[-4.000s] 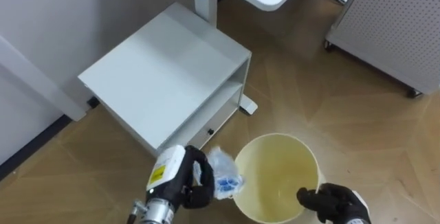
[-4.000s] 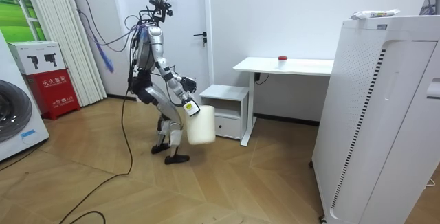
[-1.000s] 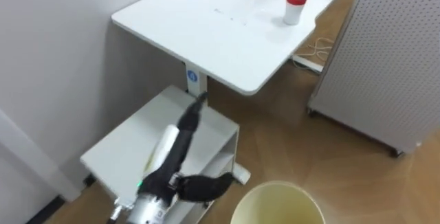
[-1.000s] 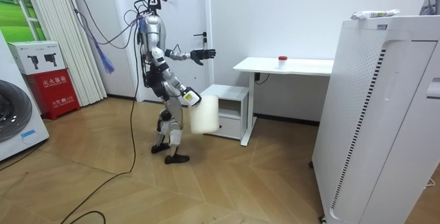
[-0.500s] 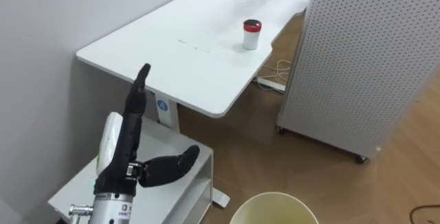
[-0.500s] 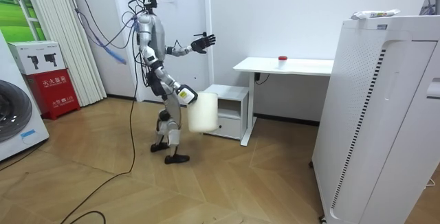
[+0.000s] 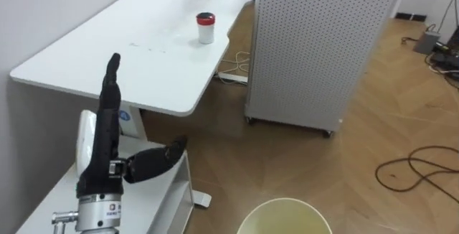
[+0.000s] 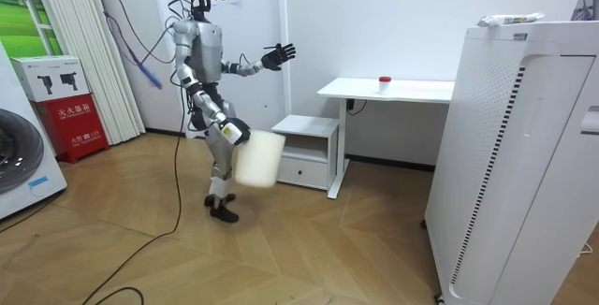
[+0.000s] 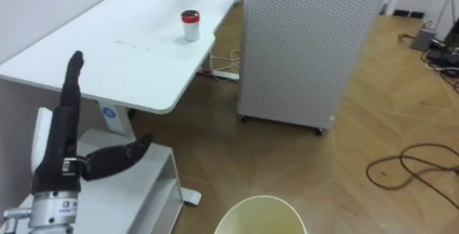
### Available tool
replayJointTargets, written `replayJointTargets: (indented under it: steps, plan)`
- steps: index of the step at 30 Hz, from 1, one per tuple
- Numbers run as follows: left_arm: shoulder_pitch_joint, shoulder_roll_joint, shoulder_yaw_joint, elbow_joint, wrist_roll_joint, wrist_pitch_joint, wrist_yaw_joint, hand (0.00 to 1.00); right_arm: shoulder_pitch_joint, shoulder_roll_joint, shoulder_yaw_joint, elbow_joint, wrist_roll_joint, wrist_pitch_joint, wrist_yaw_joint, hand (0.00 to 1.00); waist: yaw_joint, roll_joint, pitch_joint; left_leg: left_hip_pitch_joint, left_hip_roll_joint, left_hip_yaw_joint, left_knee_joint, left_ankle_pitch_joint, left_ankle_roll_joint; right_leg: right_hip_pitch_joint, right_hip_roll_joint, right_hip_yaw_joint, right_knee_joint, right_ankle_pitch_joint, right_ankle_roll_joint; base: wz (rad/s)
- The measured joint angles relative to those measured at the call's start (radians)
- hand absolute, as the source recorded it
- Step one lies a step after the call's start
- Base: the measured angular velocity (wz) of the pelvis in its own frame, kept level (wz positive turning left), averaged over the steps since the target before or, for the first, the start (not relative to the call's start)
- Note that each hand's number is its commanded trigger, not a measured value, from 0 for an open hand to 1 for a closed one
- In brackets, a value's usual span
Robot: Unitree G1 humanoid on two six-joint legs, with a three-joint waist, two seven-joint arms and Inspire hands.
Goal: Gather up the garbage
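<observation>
My left hand is raised in front of me with its fingers straight and the thumb spread, open and empty. In the room view the left hand reaches toward the white desk. The pale yellow bin hangs at my side from my right hand, which grips its rim. The bin's rim shows at the bottom edge of the eye view; what lies inside is hidden.
A small white jar with a red lid stands on the white desk. A low white cabinet is below my left hand. A tall white perforated unit stands right of the desk. Cables lie on the wooden floor.
The eye view has swung right along the desk as I straightened up and stepped toward the room view's left with the bin. My left hand stays raised and open.
</observation>
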Motion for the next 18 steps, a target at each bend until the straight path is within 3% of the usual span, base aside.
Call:
replayJointTargets:
  steps: [2, 6, 13, 18]
  plan:
    - [0.000, 0.000, 0.000, 0.000, 0.005, 0.000, -0.004, 0.00, 0.005, 0.004, 0.000, 0.000, -0.025, 0.004, 0.007, 1.00, -0.020, 0.001, -0.0005, -0.006, 0.005, -0.057, -0.003, 0.000, 0.000, 0.014, 0.020, 0.000, -0.035, 0.024, -0.003, -0.13]
    - [0.001, -0.001, -0.006, 0.000, 0.002, 0.001, -0.014, 0.00, 0.009, -0.002, -0.005, 0.000, -0.028, 0.011, 0.024, 1.00, -0.050, -0.004, -0.0024, 0.007, 0.013, -0.055, -0.004, 0.000, 0.000, 0.036, 0.034, 0.000, -0.066, 0.039, -0.004, -0.02]
    - [0.002, 0.009, 0.000, -0.025, -0.007, 0.004, -0.024, 0.00, 0.011, -0.013, -0.006, -0.033, -0.029, 0.013, 0.049, 1.00, -0.022, 0.000, -0.0049, 0.003, 0.020, -0.065, 0.005, 0.000, 0.000, 0.012, 0.055, 0.041, -0.067, 0.049, -0.021, -0.19]
    - [0.002, 0.008, 0.015, -0.031, -0.005, 0.006, -0.036, 0.00, 0.001, -0.019, -0.007, -0.050, -0.071, 0.013, 0.070, 1.00, -0.026, 0.010, -0.0089, 0.010, 0.018, -0.126, 0.002, 0.003, -0.004, 0.022, 0.065, 0.047, -0.074, 0.053, -0.028, -0.06]
